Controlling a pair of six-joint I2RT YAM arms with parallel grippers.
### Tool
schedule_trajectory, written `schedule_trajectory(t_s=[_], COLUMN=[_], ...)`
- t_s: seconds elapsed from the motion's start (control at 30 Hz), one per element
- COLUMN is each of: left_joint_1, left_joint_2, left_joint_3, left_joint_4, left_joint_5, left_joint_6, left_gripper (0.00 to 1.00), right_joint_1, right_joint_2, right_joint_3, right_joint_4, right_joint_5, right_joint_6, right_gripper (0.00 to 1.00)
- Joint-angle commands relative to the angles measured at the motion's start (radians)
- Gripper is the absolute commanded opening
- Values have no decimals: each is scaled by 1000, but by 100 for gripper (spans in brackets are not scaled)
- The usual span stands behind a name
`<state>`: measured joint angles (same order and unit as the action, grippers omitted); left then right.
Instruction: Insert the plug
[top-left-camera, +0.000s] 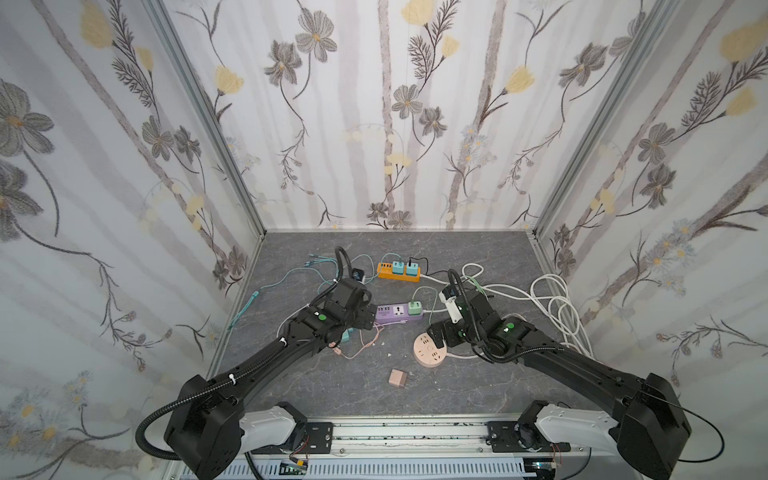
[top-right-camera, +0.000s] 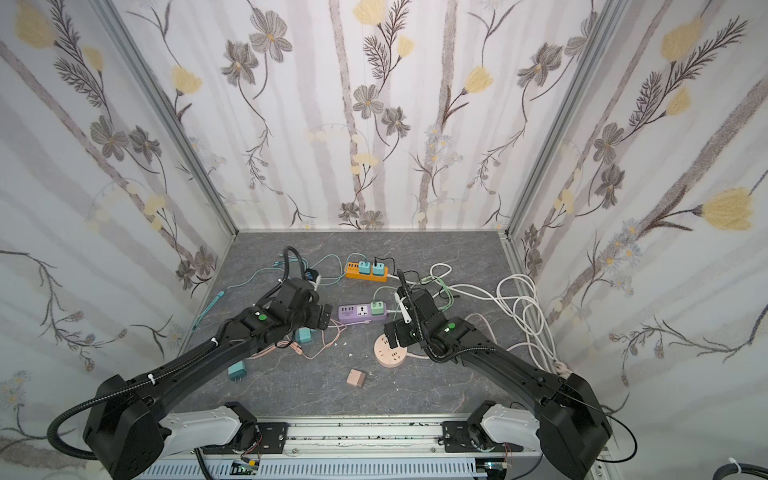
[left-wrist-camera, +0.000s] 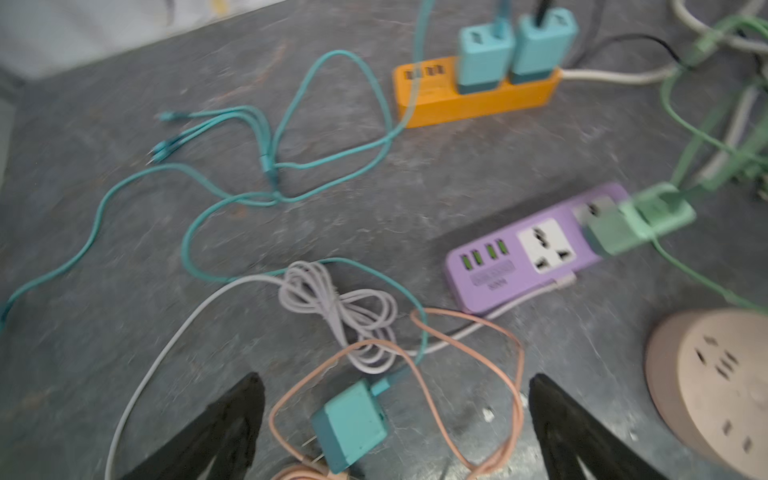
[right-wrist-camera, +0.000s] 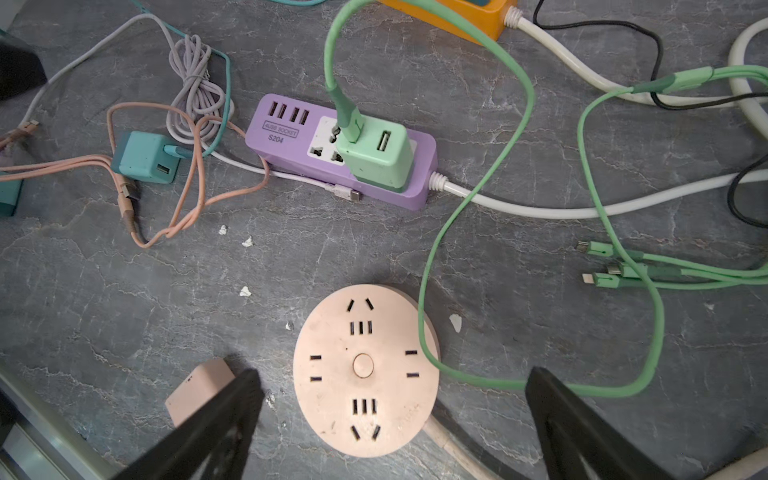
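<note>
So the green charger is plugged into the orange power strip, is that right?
Not quite. The green charger is plugged into the purple power strip, as the right wrist view shows clearly.

1. Matte black shells along left arm (top-left-camera: 266, 361) and right arm (top-left-camera: 561, 357), with white covers (top-left-camera: 270, 419) at the bases.
2. Carries a round green dot (top-left-camera: 321, 317) near each wrist.
3. Trails black ribbed conduit (top-left-camera: 140, 432), tied down with white zip ties (top-left-camera: 232, 378).
</note>
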<state>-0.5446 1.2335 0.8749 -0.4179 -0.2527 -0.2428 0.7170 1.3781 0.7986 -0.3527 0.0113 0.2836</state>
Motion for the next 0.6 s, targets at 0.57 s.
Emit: schedule_trajectory(t_s=[0.57], left_joint_1=[411], left_joint_2=[249], left_joint_3=[-126], left_joint_4=[64], left_joint_5=[342], left_joint_6=[-418], left_gripper=[50], right_joint_1=[96], right_joint_2=[103], right_joint_3=[85], right_joint_4=[-5], right_joint_5=[7], right_joint_6=[-127], right_gripper=[99])
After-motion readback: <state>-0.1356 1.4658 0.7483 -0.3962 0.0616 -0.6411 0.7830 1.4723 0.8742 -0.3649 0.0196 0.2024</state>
